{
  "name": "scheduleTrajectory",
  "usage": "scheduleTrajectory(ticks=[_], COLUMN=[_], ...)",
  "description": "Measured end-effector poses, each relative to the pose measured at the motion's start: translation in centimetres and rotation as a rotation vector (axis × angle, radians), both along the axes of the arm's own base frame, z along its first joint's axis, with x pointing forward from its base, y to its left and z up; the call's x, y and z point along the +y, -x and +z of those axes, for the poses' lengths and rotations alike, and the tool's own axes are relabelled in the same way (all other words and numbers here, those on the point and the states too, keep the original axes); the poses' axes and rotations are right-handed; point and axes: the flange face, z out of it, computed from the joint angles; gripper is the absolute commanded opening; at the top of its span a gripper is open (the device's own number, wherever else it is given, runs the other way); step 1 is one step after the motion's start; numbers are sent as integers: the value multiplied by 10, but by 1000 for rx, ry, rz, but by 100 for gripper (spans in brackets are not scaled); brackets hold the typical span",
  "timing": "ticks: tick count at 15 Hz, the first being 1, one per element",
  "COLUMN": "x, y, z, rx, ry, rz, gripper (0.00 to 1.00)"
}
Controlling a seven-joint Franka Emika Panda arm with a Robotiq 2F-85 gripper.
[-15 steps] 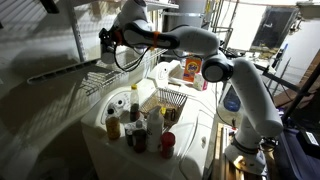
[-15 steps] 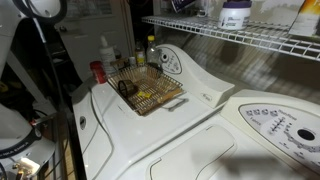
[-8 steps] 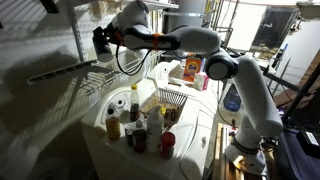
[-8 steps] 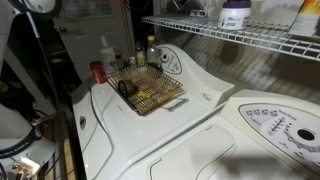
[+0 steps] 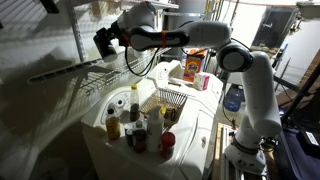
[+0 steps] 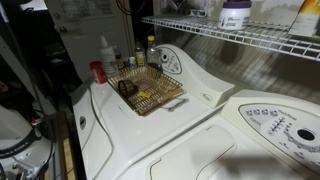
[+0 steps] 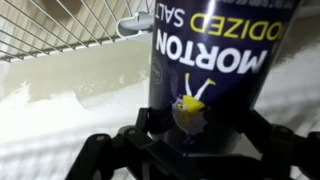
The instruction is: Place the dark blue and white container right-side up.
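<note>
The tool (image 7: 197,126) is pinching the container (image 7: 215,60) by its upper body, holding it up in the air by the wire shelf (image 7: 60,25), high above the washer and dryer (image 5: 190,135). Its label is reading inverted in the wrist view. Grasping seems done; turning it upright and setting it down are left.

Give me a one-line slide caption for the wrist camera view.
Pincer shut on the dark blue Morton salt container, its label reading upside down, with a white wire shelf behind.
</note>
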Motion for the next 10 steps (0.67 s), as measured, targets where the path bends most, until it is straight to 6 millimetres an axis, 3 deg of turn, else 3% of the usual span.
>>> scheduleTrajectory(ticks=[9, 10], x=[-8, -9], y=[48, 54], z=[-20, -20], rx=[-162, -178], ry=[-8, -11], rz=[62, 64], gripper=[67, 92])
